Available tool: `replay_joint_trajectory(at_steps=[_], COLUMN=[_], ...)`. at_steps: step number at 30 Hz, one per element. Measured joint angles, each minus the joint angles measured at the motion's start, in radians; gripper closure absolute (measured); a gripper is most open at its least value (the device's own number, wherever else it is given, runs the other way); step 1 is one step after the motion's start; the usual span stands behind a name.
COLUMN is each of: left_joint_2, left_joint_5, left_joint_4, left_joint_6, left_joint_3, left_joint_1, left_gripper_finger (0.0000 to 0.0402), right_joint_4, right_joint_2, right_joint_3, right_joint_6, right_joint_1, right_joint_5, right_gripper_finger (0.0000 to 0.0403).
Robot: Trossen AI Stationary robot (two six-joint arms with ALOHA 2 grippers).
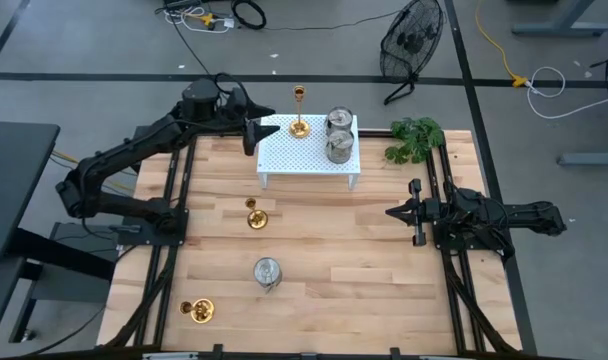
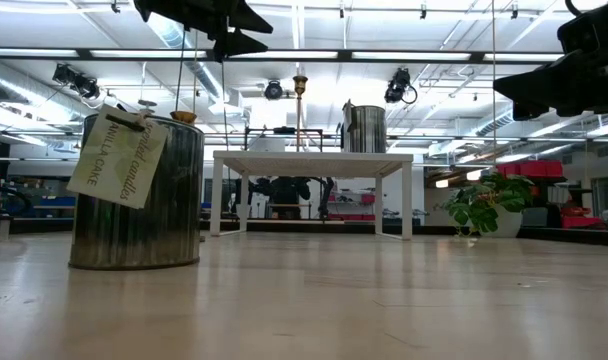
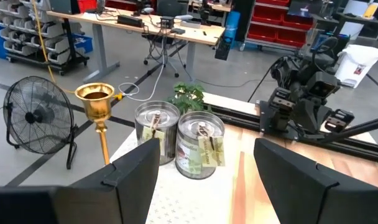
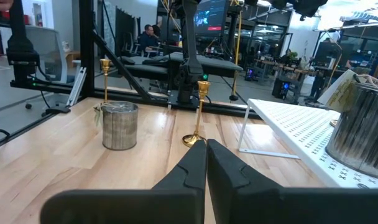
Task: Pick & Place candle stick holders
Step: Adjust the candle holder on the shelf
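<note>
Three candle stick holders and three candle tins are in view. On the white perforated rack (image 1: pixel 306 155) at the far side of the counter (image 1: pixel 384 290) stand three of them: one gold holder (image 1: pixel 299 112) near the rack's left end, upright, and two silver tins touching each other near its right end. On the bare counter stand the other three: a gold holder (image 1: pixel 254 215) in front of the rack, a silver tin (image 1: pixel 267 272) nearer the front edge, and a gold holder (image 1: pixel 198 310) at the front left corner.

The left pincer (image 1: pixel 252 135) hangs in the air just beside the rack's left end, above rack height. Its jaws stand apart, with nothing between them and nothing touching them; in the left wrist view the gold holder on the rack (image 3: pixel 97 112) and the two silver tins (image 3: pixel 155 130) (image 3: pixel 200 143) lie ahead of the open fingers (image 3: pixel 136 171).

The right pincer (image 1: pixel 394 212) waits at the counter's right side, well apart from every holder, pointing toward the centre. Its jaws are pressed together and hold nothing.

A green leafy plant (image 1: pixel 414 138) sits beside the rack's right end
</note>
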Motion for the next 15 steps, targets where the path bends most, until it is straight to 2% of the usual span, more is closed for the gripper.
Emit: replay_joint_trajectory(at_steps=[15], left_joint_2=[-0.009], left_joint_5=[-0.005], left_joint_4=[-0.021], left_joint_6=[0.051], left_joint_3=[0.0], left_joint_1=[0.002], left_gripper_finger=[0.0131], right_joint_4=[0.0], right_joint_2=[0.0], right_joint_3=[0.0], right_joint_6=[0.0], right_joint_1=[0.0], right_joint_5=[0.0], right_gripper_finger=[0.0385])
